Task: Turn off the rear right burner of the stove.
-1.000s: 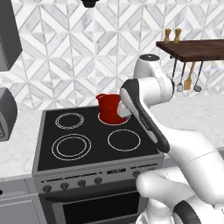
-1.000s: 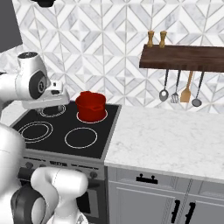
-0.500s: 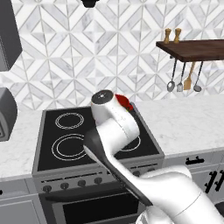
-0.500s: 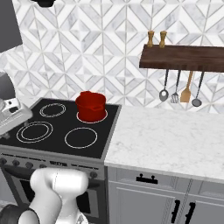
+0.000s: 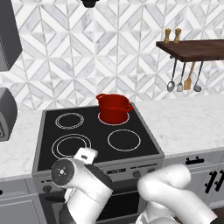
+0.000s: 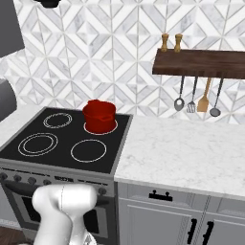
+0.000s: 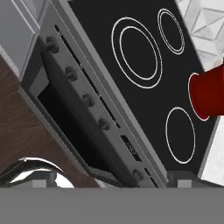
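Note:
The stove [image 5: 98,155] is a grey range with a black glass top. A red pot [image 5: 113,107] stands on the rear right burner [image 5: 114,124], whose thin white ring [image 6: 100,133] peeks out around the pot's base. Small dark knobs [image 7: 89,100] run along the front panel above the oven door [image 7: 65,109]. My arm [image 5: 83,183] hangs low in front of the stove's left half. In the hand view my gripper [image 7: 113,181] looks down on the knob row from a short distance; its tips stand apart, open, with nothing between them. The pot [image 7: 209,94] sits at that view's right edge.
A grey toaster oven [image 5: 6,113] stands on the counter left of the stove. A marble counter [image 6: 182,148] runs to the right, with grey cabinets [image 6: 162,220] below. A wooden shelf [image 6: 206,62] holds hanging utensils. The front right ring [image 5: 124,140] is bare.
My arm has swung from above the cooktop beside the red pot, down and to the left, to a low place before the stove's front panel. The pot has not moved.

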